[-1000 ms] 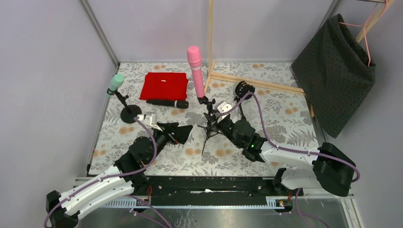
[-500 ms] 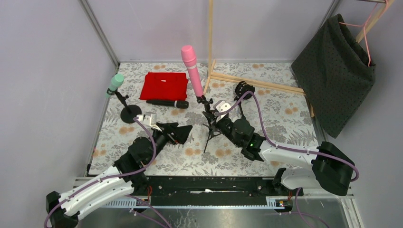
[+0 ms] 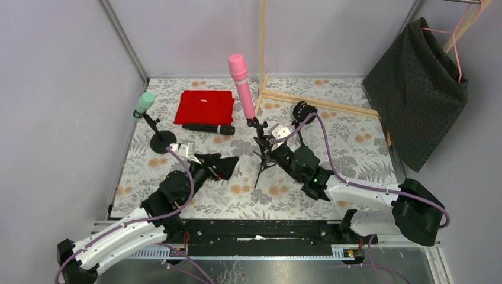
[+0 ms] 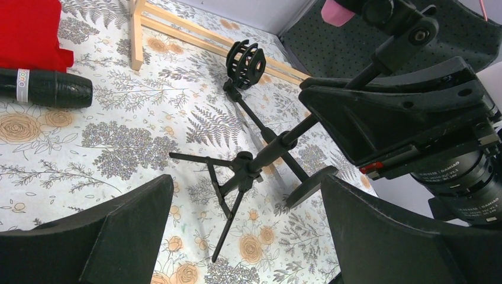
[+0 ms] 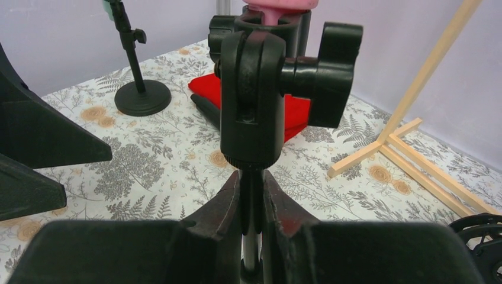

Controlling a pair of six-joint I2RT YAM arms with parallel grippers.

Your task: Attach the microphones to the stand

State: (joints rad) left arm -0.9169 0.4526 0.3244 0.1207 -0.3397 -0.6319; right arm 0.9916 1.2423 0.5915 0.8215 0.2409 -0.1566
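The pink microphone (image 3: pixel 241 86) sits in the clip of a black tripod stand (image 3: pixel 259 163), tilted slightly left. My right gripper (image 3: pixel 267 148) is shut on that stand's pole (image 5: pixel 251 195), just under the clip holder (image 5: pixel 254 100). The mint green microphone (image 3: pixel 142 105) is on a round-base stand (image 3: pixel 161 142) at the left. The black microphone (image 3: pixel 208 128) lies on the mat in front of a red cloth (image 3: pixel 204 106). A third stand with an empty basket clip (image 3: pixel 303 111) is behind the right arm. My left gripper (image 3: pixel 228 165) is open and empty, left of the tripod (image 4: pixel 237 171).
A wooden frame (image 3: pixel 319 100) stands at the back middle and right. A dark cloth on a hanger (image 3: pixel 417 89) hangs at the right. Grey walls close in the left side and the back.
The pink microphone and its stand tipped to the left, then came back slightly towards upright, with the right gripper still on the pole. The left arm has barely moved.
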